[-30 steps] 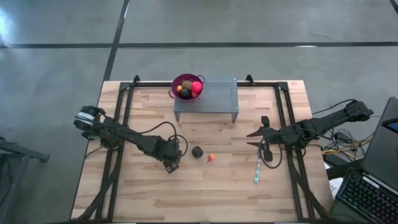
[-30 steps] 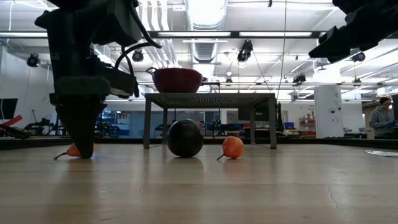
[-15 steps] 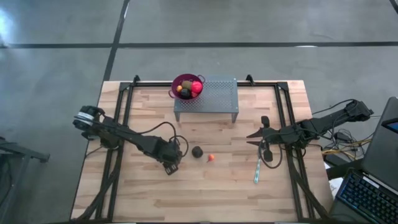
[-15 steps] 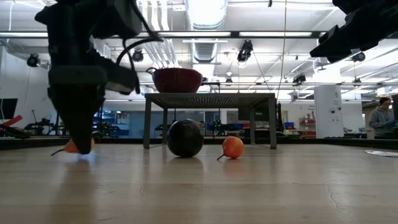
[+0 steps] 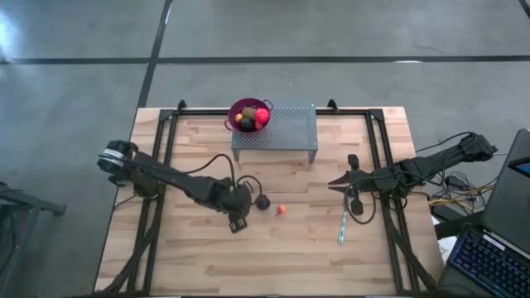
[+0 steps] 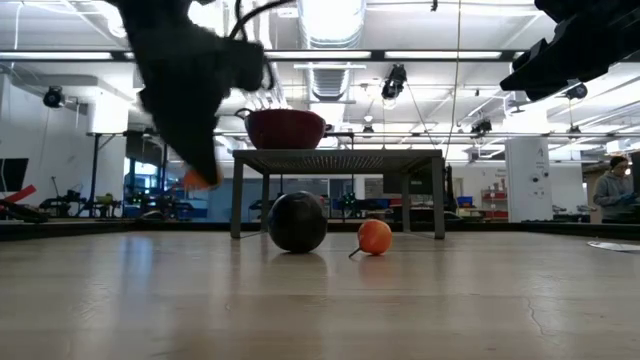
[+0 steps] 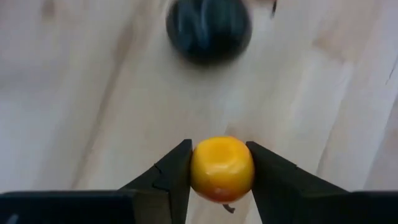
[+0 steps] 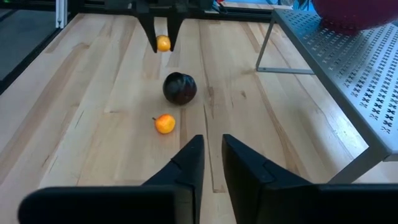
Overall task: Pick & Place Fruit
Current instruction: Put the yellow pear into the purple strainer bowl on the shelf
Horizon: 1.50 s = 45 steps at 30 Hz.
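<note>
My left gripper (image 7: pixel 221 173) is shut on a small orange fruit (image 7: pixel 222 169), which it holds above the table just left of a dark ball (image 5: pixel 262 201). The low view shows that fruit (image 6: pixel 197 180) in the air under the blurred gripper. A second small orange fruit (image 5: pixel 281 210) lies on the wood beside the dark ball (image 6: pixel 296 221). A purple bowl (image 5: pixel 250 113) with red, dark and olive fruit stands on a grey perforated stand (image 5: pixel 277 131). My right gripper (image 8: pixel 212 157) hovers at the table's right with a narrow gap between its fingers and nothing in it. My left gripper pinches the small orange fruit's two opposite sides (image 7: pixel 198 171) between its two fingers. The fingers slant steeply down from above. The fruit is lifted clear of the table, and a thin stalk (image 7: pixel 228 208) shows at one end of it.
A slim teal stick (image 5: pixel 342 228) lies on the wood below my right gripper. Black frame rails (image 5: pixel 163 157) run along the table's left and right sides. A laptop and keyboard (image 5: pixel 493 261) sit off the table's right edge.
My left gripper has risen with the small orange fruit, lifting it clear of the table. It has moved a little toward the dark ball and rolled about its own axis. My right gripper has stayed in place while its fingers have drawn closer together.
</note>
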Each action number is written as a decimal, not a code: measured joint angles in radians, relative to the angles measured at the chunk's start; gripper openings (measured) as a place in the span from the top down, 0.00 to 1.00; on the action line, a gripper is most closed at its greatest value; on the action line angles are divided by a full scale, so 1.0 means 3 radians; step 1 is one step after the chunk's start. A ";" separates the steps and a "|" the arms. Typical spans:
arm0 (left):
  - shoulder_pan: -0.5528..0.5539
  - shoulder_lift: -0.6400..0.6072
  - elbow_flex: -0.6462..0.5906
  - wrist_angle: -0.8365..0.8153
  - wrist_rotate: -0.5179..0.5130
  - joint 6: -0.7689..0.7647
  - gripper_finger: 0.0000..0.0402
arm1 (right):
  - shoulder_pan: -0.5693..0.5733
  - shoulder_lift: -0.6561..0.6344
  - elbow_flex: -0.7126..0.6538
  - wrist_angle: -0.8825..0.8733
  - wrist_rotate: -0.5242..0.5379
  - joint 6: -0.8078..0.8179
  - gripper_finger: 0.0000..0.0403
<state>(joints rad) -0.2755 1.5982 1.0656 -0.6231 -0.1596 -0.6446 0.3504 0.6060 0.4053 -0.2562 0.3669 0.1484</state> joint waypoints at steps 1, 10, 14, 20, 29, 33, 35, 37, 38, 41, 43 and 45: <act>0.0009 0.0000 0.0052 0.0001 -0.0059 0.0055 0.64 | 0.0000 0.0000 0.0000 0.0000 0.0000 -0.0004 0.88; 0.0062 0.0000 0.0601 0.0000 -0.0713 0.0534 0.64 | 0.0001 -0.0001 0.0000 0.0000 0.0000 -0.0001 0.88; 0.0062 -0.0001 0.0874 0.0010 -0.1130 0.0842 0.64 | 0.0001 -0.0001 0.0000 0.0000 0.0001 -0.0002 0.85; 0.0062 -0.0004 0.1262 0.0012 -0.1892 0.1205 0.63 | 0.0001 -0.0001 0.0000 0.0000 0.0000 0.0000 0.80; 0.0099 -0.0005 0.1697 0.0097 -0.3053 0.1729 0.63 | 0.0001 -0.0004 0.0000 0.0000 0.0001 -0.0004 0.74; 0.0231 -0.0005 0.1872 0.0099 -0.3151 0.1906 0.63 | 0.0001 -0.0004 0.0000 0.0000 0.0000 -0.0007 0.72; 0.0323 -0.0005 0.1960 0.0094 -0.3154 0.2001 0.63 | 0.0001 -0.0004 0.0000 0.0000 0.0000 -0.0001 0.71; 0.0433 -0.0006 0.2026 0.0093 -0.3133 0.2069 0.63 | 0.0001 -0.0003 0.0000 0.0000 0.0000 -0.0007 0.70; 0.0495 -0.0006 0.2058 0.0084 -0.3108 0.2096 0.63 | 0.0001 -0.0003 0.0000 0.0000 0.0000 -0.0007 0.69; 0.0690 -0.0006 0.2142 0.0042 -0.2950 0.2178 0.63 | 0.0000 -0.0003 0.0000 0.0000 0.0001 -0.0003 0.67; 0.0831 -0.0006 0.2199 -0.0020 -0.2777 0.2179 0.63 | 0.0001 -0.0003 0.0000 0.0000 0.0000 -0.0006 0.66; 0.0984 -0.0008 0.2237 -0.0078 -0.2576 0.2157 0.63 | 0.0001 -0.0003 0.0000 0.0000 0.0000 0.0000 0.65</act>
<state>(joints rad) 0.0196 1.5959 1.7366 -0.6464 -0.9323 0.0024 0.3508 0.6052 0.4053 -0.2562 0.3668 0.1486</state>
